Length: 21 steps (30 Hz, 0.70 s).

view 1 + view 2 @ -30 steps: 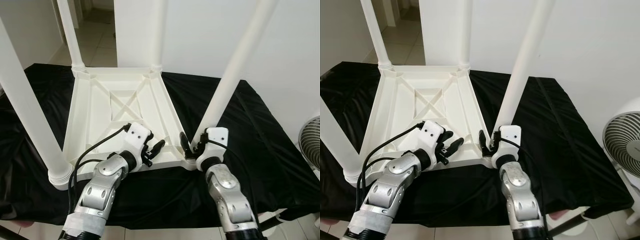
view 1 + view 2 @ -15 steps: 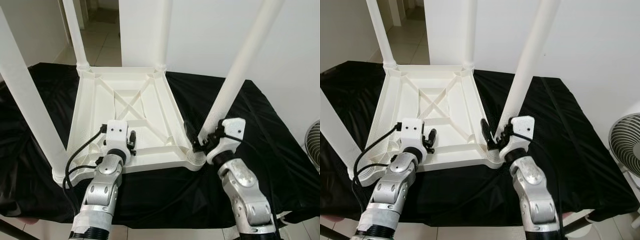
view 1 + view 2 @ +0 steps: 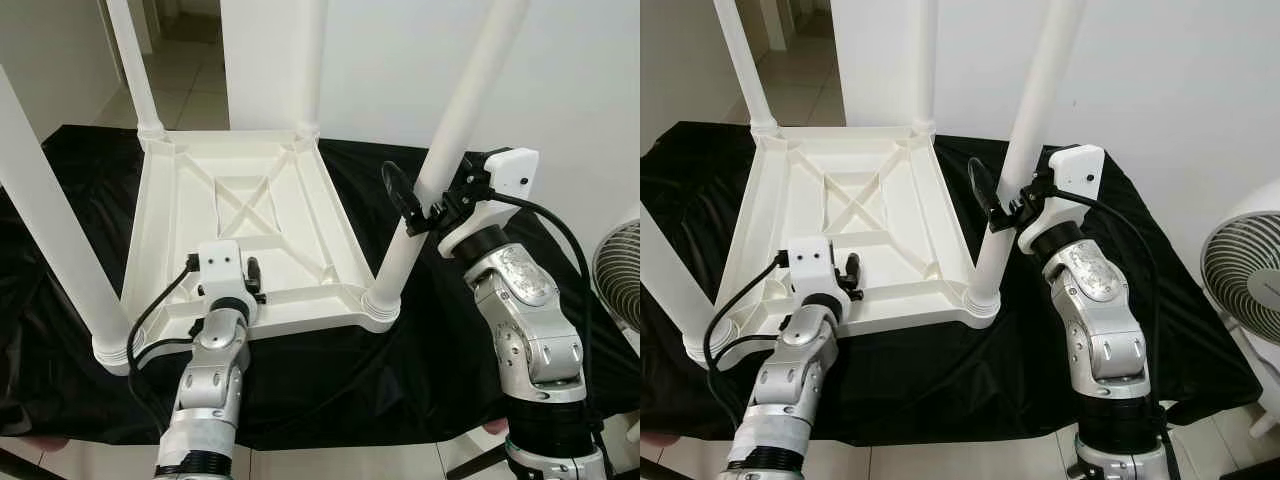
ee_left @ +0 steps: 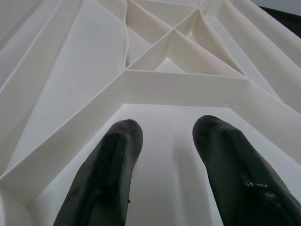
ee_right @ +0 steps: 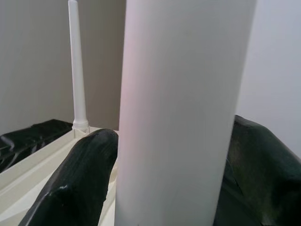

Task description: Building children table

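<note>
On a black cloth (image 3: 560, 290) spread over a raised surface, white plastic children's table (image 3: 250, 215) lying upside down, ribbed underside up, all four legs pointing upward. Near right leg (image 3: 440, 170) seated in its corner socket (image 3: 381, 308), tilting slightly off upright toward the right.

Right gripper (image 3: 415, 205) raised partway up that near right leg. Right wrist view: leg (image 5: 183, 108) stands between the two black fingers (image 5: 75, 183), one on each side, flanking it closely; whether they press on it, cannot tell. Far left leg (image 5: 77, 70) visible beyond.

Left gripper (image 4: 169, 141) low over the underside near the front edge, wrist housing (image 3: 225, 270) just inside the near rail. Left wrist view: two black fingers (image 4: 108, 174) parted with a gap between, holding nothing, tips pointing into a rectangular cell of the ribbing, the X-shaped cross brace (image 4: 174, 33) just ahead.

Near left leg (image 3: 50, 230) rising at the left edge of the head view; two far legs (image 3: 135, 65) standing at the back corners. White fan (image 3: 1250, 280) at the far right, beyond the cloth. White wall behind, tiled floor past the far left.
</note>
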### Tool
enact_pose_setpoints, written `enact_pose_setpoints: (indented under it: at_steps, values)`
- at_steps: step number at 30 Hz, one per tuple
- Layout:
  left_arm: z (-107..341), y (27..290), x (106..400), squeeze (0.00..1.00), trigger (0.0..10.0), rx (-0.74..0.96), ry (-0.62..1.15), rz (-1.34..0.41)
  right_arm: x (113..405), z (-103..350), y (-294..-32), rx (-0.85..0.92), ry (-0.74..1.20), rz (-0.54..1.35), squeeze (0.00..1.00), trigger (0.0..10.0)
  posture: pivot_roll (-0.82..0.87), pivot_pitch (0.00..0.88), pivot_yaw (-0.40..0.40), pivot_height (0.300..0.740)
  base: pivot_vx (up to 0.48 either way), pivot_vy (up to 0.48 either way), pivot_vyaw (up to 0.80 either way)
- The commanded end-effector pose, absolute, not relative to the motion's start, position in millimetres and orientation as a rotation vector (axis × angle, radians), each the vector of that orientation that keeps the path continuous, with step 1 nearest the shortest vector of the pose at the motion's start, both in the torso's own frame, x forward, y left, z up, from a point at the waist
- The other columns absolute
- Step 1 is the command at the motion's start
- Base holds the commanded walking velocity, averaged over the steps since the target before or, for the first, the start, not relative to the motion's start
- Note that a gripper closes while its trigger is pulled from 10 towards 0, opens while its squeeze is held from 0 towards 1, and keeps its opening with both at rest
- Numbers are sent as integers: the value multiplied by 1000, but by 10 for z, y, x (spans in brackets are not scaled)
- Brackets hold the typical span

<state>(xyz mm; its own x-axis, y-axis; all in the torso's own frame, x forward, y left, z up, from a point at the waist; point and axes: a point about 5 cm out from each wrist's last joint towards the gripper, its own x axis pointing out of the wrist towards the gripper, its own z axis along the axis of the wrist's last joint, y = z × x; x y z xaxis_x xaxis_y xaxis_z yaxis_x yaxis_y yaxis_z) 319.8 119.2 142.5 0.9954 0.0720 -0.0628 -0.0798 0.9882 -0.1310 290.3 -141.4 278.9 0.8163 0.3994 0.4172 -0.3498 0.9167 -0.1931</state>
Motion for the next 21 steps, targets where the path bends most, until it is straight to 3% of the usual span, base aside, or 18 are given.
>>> enact_pose_setpoints:
  at_steps: [1,21]
  values:
    - [1318,1216,3165,0,10000,-132,93,163,2875,2913,-1401,-121,-502,419,0,10000,-32,75,-61,740,0,0,0]
    - [1509,1368,3089,0,10000,-129,-34,227,2806,3125,-1401,-108,-532,477,0,10000,-31,82,-62,740,0,0,0]
